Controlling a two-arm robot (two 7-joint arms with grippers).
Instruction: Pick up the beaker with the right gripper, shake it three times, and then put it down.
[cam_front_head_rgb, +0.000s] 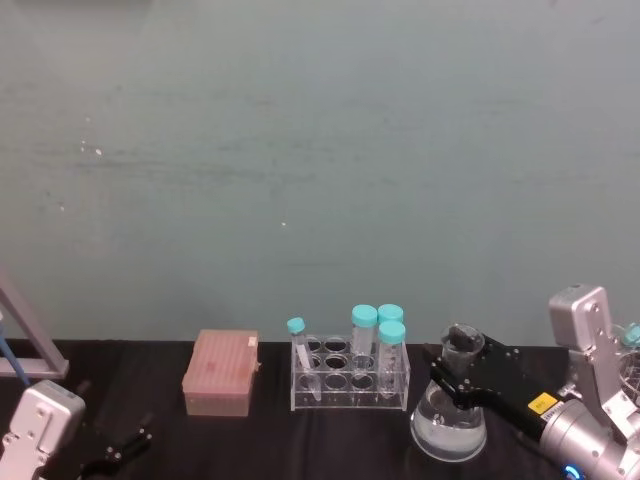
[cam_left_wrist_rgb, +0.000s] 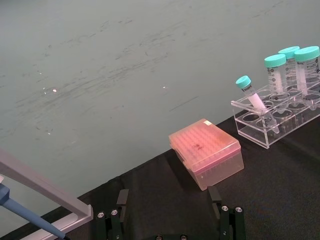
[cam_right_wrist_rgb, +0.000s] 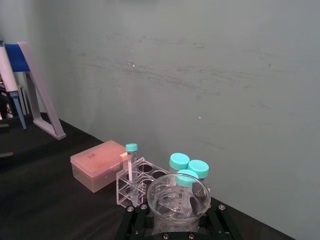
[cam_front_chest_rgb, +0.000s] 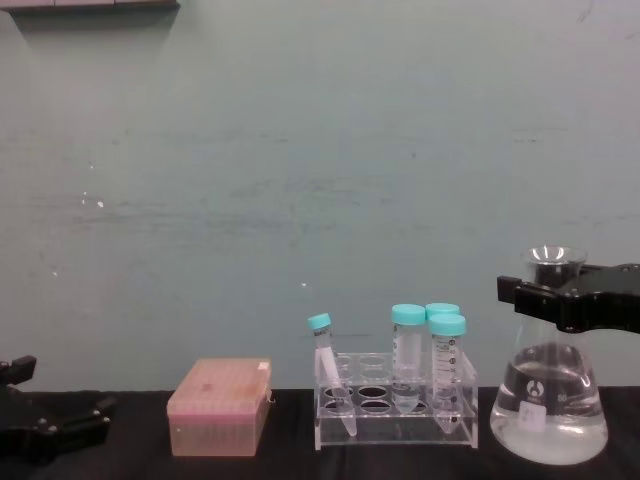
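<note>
While the clear glass conical beaker (cam_front_head_rgb: 450, 418), wide at the base and narrow at its flared neck, stands at the right end of the black table (cam_front_head_rgb: 300, 445), just right of the clear plastic tube rack (cam_front_head_rgb: 350, 382), the black right gripper (cam_front_head_rgb: 463, 364) sits with its two flat fingers closed on the neck just under the rim. The grasp therefore looks made. Whether the base rests on the table or hangs barely off it I cannot tell. By my reading the lift, all three shakes and the set-down are left to do.

From the side, the chest view adds what the head view hides: clear liquid filling the lower part of the beaker, a small white label on its wall, and the finger crossing high on the neck. The right wrist view looks down into the open mouth and also catches a grey-and-blue pipette stand (cam_right_wrist_rgb: 40, 95) far off. In the left wrist view the black left gripper (cam_left_wrist_rgb: 169, 197) is parked near the translucent pink tip box (cam_left_wrist_rgb: 207, 152), fingers spread on nothing.
</note>
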